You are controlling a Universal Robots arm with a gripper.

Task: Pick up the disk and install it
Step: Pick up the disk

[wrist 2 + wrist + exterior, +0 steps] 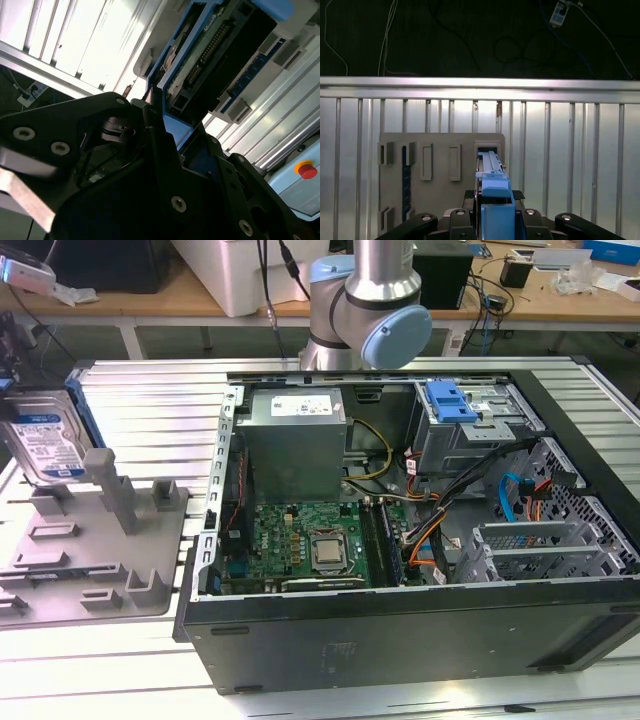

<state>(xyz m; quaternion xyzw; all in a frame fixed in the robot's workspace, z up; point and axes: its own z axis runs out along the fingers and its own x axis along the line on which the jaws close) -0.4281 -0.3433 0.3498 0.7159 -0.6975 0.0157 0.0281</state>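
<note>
The disk (45, 435), a silver hard drive with a white-and-blue label and a blue carrier frame, stands on edge and tilted at the exterior view's far left. It is over the back corner of the grey fixture (95, 540). In the first wrist view its blue edge (494, 187) runs up between the black fingers of my gripper (494, 200). In the second wrist view the disk's circuit-board side (210, 55) faces the camera, and my gripper (175, 135) is shut on its blue frame. I cannot tell whether the disk's lower edge still sits in the fixture's slot (487, 150).
The open computer case (420, 620) lies to the exterior view's right of the fixture. It holds a grey power-supply box (295, 415), a motherboard (310, 540), loose cables (440, 510) and a drive cage (480, 430) with a blue latch tab (450, 400). The arm's base (370, 300) stands behind the case.
</note>
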